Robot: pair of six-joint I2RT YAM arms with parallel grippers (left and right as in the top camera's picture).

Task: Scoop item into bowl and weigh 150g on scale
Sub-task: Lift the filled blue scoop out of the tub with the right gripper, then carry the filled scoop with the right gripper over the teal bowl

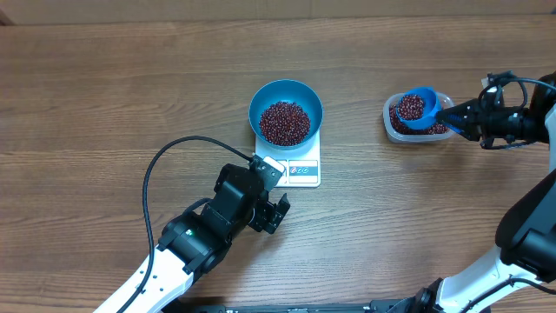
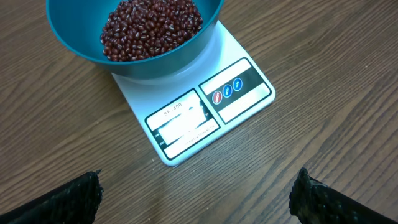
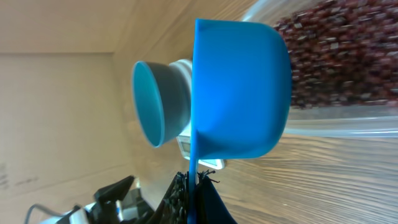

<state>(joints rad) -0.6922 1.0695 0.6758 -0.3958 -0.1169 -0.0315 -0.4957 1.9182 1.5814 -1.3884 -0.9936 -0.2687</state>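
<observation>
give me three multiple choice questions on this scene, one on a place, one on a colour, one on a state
1. Where does the teal bowl stand?
A on the white scale
B on a tray
C on a shelf

2. What colour is the scoop?
A red
B bright blue
C white

3. How is the left end effector?
A shut on the bowl
B shut on the scoop
C open, holding nothing

Answers:
1 A, the bowl sits on the scale's platform.
2 B, its cup shows bright blue in the right wrist view.
3 C, its fingers stand wide apart, gripping nothing.
</observation>
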